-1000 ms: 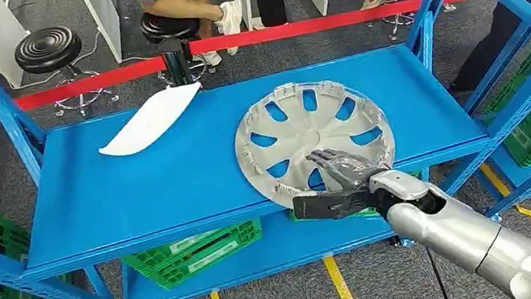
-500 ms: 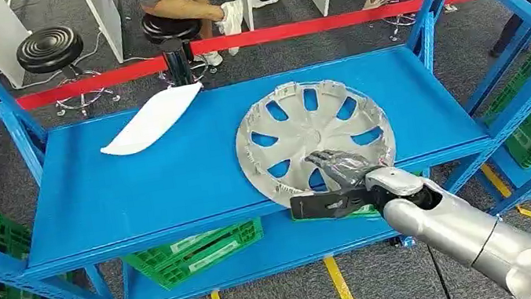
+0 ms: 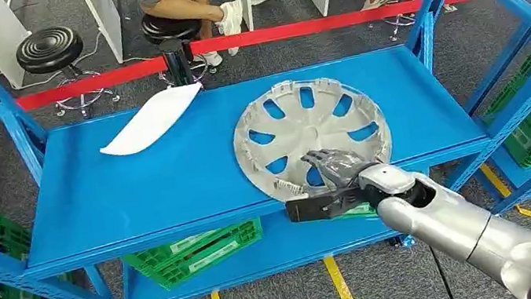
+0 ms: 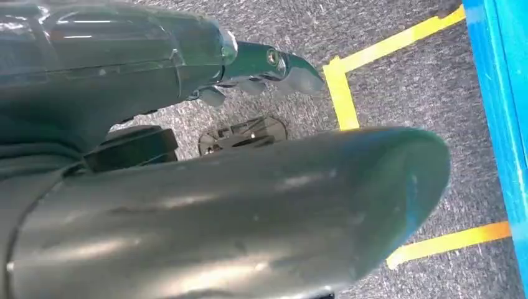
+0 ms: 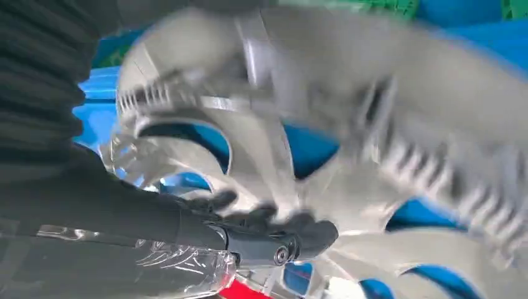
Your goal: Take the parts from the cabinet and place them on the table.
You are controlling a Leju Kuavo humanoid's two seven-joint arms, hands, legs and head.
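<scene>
Silver hubcap (image 3: 312,139), spoked, lay on the upper blue shelf (image 3: 170,171) of the rack, toward its right front, near rim tilted up slightly off the shelf. Right robot hand (image 3: 333,181) gripped that near rim, fingers (image 3: 328,162) over the spokes, thumb underneath. Left robot hand (image 4: 261,68) hung over grey carpet with yellow tape lines (image 4: 341,93), fingers curled; whether closed could not be told. White curved panel (image 3: 151,120) lay at the shelf's left rear, well apart from the hubcap. Green crates (image 3: 194,251) sat on the lower shelf; red barrier tape (image 3: 116,75) ran behind the rack.
</scene>
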